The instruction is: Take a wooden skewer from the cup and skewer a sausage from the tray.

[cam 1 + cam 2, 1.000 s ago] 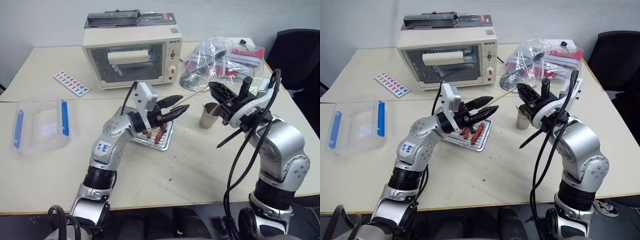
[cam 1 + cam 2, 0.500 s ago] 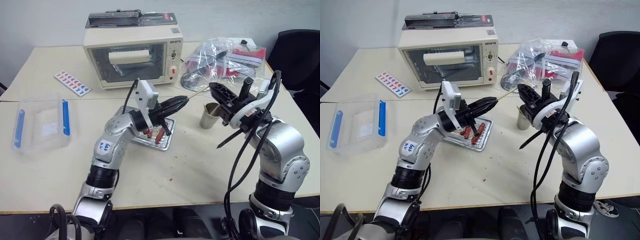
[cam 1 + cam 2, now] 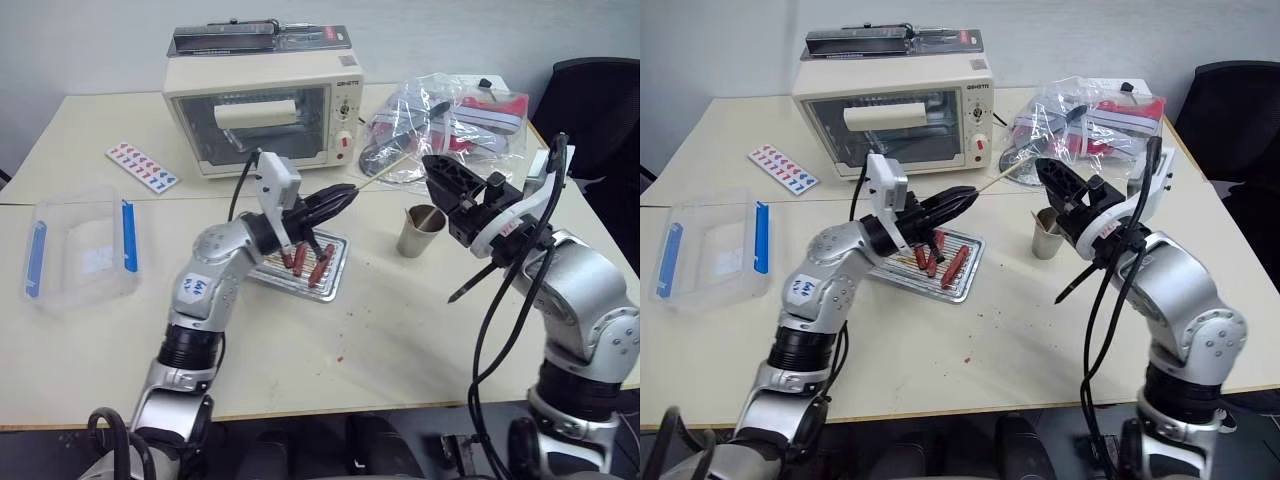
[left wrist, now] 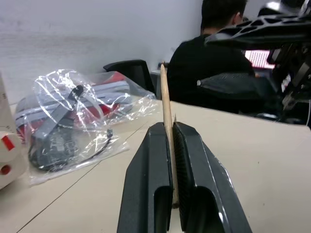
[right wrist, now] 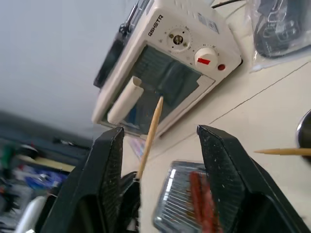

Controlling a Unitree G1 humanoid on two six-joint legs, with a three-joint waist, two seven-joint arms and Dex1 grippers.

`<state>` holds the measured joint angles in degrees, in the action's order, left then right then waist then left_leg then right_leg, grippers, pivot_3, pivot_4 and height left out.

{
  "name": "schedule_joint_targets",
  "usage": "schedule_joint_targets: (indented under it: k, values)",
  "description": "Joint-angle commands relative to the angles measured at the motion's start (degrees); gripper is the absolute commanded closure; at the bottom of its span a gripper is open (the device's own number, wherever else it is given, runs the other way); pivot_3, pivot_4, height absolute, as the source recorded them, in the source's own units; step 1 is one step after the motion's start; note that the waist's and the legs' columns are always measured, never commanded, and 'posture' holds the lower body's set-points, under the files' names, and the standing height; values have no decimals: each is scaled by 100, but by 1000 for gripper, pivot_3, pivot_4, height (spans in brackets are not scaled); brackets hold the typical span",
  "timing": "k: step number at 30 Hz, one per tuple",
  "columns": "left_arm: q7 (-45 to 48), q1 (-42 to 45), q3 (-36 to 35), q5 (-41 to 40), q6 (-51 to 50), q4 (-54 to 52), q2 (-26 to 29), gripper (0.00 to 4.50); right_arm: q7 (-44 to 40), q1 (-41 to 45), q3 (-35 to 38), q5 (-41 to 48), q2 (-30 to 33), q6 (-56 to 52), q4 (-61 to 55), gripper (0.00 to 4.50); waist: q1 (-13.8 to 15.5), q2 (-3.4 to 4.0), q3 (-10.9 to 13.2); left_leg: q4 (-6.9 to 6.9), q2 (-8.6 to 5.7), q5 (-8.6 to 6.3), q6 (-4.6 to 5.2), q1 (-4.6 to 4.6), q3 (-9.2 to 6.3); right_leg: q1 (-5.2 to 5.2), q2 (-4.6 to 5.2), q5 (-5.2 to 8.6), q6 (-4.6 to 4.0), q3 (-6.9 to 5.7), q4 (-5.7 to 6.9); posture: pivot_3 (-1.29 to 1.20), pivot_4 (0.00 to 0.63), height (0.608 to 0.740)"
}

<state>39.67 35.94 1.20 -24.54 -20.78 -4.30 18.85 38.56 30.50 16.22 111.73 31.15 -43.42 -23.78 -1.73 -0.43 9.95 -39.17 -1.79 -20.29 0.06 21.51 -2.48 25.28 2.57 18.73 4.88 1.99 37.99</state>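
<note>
Place: probably an office or lab room set up for a cooking trial.
Furniture: pale table [image 3: 90, 130] against a plain grey wall; black office chair [image 3: 590, 95].
Person: seated at a lit screen, seen from the left wrist.
Props: countertop toaster oven [image 3: 262, 100]; clear plastic box [image 3: 80, 250]; bagged gear [image 3: 440, 125].

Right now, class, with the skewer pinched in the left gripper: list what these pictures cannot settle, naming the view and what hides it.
- Cup contents: head views see the rim at a shallow angle; any further sticks inside are too thin to count.
- Tray far left part: head views, the left arm covers it; three sausages show, more could be hidden.
</note>
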Motion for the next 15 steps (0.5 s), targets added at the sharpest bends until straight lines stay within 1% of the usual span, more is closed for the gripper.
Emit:
schedule_joint_targets:
  k: [1, 2, 4, 6, 8, 11, 15]
  values:
    - [210, -262, -557, -249, -284, -551, 664, 4500, -803, 535, -437, -364, 845, -710, -17, 2132, -10, 0, 0, 4, 1, 0, 0, 0, 1, 2, -1, 0, 0, 1, 0, 0, 150, 740]
    - [296, -413, -823, -388, -478, -682, 993, 4500, -1030, 716, -710, -607, 1051, -959, -9, 2132, -17, 0, 0, 5, 7, 0, 0, 0, 0, 5, -4, 0, -1, 0, -7, 0, 150, 740]
    - [401, -622, -1158, -595, -731, -856, 1430, 4500, -1349, 898, -1086, -944, 1276, -1241, 9, 2132, -16, 0, 0, 7, 11, 0, -1, -1, 0, 9, -8, 1, -3, 3, -15, 0, 150, 740]
    - [558, -912, -1536, -724, -900, -967, 1897, 4500, -1596, 956, -1588, -1414, 1383, -1586, -27, 2132, 17, -2, 0, 5, 15, 0, -1, 1, -9, 7, -9, 2, -4, -5, -20, 0, 150, 740]
    - [640, -1140, -1808, -799, -1013, -1041, 2202, 4500, -1842, 943, -1938, -1803, 1403, -1825, -52, 2132, 26, -3, 0, 3, 13, -1, -1, 4, -7, 6, -3, 2, -4, -3, -22, 0, 150, 740]
    - [712, -1491, -2248, -851, -1092, -1076, 2613, 4500, -2124, 909, -2575, -2494, 1030, -2011, 51, 2132, 61, -7, -1, -2, 3, -3, 3, 11, -10, 8, 9, 2, -4, -7, -27, 0, 150, 740]
    - [575, -1688, -2417, -890, -1142, -1233, 2689, 4500, -2381, 827, -3051, -3390, 484, -2048, 380, 2132, 67, -10, -3, -2, 2, -3, 3, 11, -11, 7, 10, 1, -3, -9, -25, 0, 150, 740]
